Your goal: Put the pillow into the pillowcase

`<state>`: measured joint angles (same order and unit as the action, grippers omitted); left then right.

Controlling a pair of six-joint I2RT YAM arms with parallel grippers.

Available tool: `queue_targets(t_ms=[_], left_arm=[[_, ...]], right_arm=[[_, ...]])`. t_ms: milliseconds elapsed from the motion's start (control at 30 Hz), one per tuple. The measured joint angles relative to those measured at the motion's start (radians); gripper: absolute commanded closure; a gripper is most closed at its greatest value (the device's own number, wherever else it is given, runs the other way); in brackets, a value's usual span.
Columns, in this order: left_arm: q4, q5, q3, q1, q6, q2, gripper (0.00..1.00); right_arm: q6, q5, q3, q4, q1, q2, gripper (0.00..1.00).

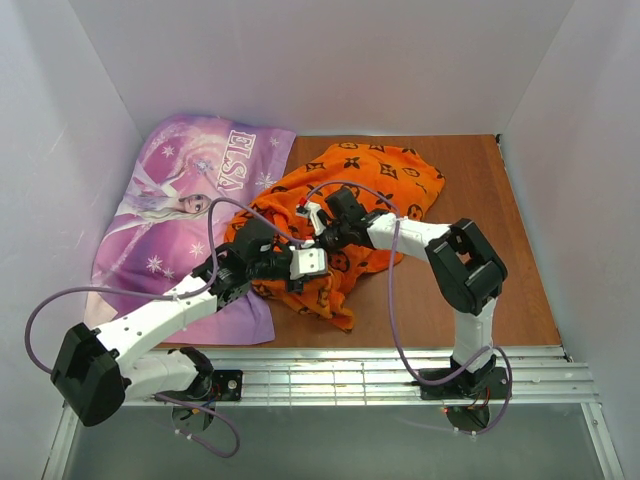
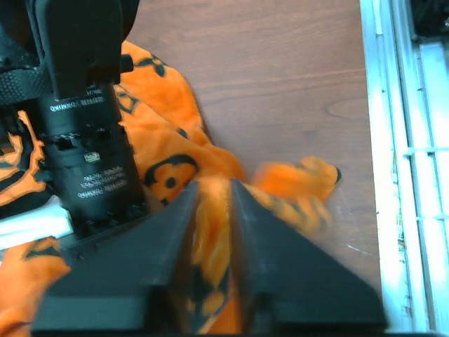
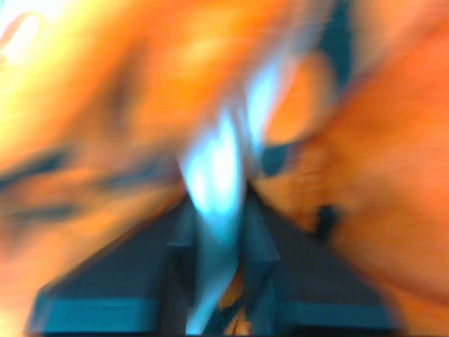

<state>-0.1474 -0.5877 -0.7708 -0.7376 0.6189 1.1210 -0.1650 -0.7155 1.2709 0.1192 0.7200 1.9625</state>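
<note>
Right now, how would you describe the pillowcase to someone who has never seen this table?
Start at the brown table. Two cloths cover its left and middle; the pillowcase is the crumpled one in the middle, right of the flat purple ELSA cloth. It alone is bright orange with black flower and star motifs.

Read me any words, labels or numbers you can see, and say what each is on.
"ELSA": on the purple princess-print fabric, towards its far end.
White print on the black arm housing in the left wrist view: too small to read.
On the pillowcase: black motifs only, no words.
Right wrist view: blurred, nothing legible.
</note>
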Motion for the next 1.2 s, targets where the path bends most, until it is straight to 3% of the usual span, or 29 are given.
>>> queue_targets(t_ms=[67, 133, 333, 433, 533, 567, 633, 733, 833, 867, 933, 967, 1200], left_arm=[[0.021, 0.006, 0.002, -0.004, -0.027, -0.004, 0.62], [0.043, 0.034, -0.001, -0.005, -0.103, -0.018, 0.55], [0.005, 0.119, -0.171, 0.016, -0.445, -0.064, 0.42], [-0.02, 0.162, -0.209, 0.081, -0.571, -0.15, 0.38], [-0.069, 0.182, -0.21, 0.198, -0.649, -0.197, 0.39], [-0.088, 0.19, -0.211, 0.233, -0.665, -0.198, 0.39], [-0.135, 0.202, -0.211, 0.281, -0.69, -0.183, 0.39], [-0.201, 0.198, -0.198, 0.307, -0.706, -0.154, 0.36], [-0.256, 0.18, -0.14, 0.314, -0.718, -0.163, 0.35], [-0.277, 0.18, -0.12, 0.314, -0.725, -0.166, 0.35], [-0.31, 0.177, -0.082, 0.315, -0.737, -0.168, 0.31], [-0.322, 0.174, -0.065, 0.315, -0.747, -0.167, 0.31], [-0.278, 0.134, 0.005, 0.302, -0.861, -0.034, 0.27]], right_arm=[[0.052, 0.019, 0.0, 0.056, 0.013, -0.044, 0.59], [0.11, 0.054, 0.002, 0.127, 0.027, -0.094, 0.51], [0.26, 0.264, 0.066, 0.325, 0.033, -0.198, 0.53], [0.315, 0.361, 0.078, 0.369, 0.013, -0.234, 0.52], [0.351, 0.421, 0.1, 0.41, 0.0, -0.24, 0.46], [0.357, 0.429, 0.109, 0.423, 0.0, -0.237, 0.35], [0.367, 0.429, 0.126, 0.444, 0.007, -0.227, 0.28], [0.374, 0.428, 0.143, 0.463, 0.032, -0.206, 0.26], [0.38, 0.429, 0.151, 0.469, 0.067, -0.171, 0.33], [0.385, 0.432, 0.152, 0.471, 0.077, -0.154, 0.55], [0.396, 0.449, 0.152, 0.471, 0.094, -0.119, 0.88], [0.4, 0.456, 0.151, 0.469, 0.098, -0.105, 0.98], [0.363, 0.399, 0.124, 0.479, 0.031, -0.192, 0.99]])
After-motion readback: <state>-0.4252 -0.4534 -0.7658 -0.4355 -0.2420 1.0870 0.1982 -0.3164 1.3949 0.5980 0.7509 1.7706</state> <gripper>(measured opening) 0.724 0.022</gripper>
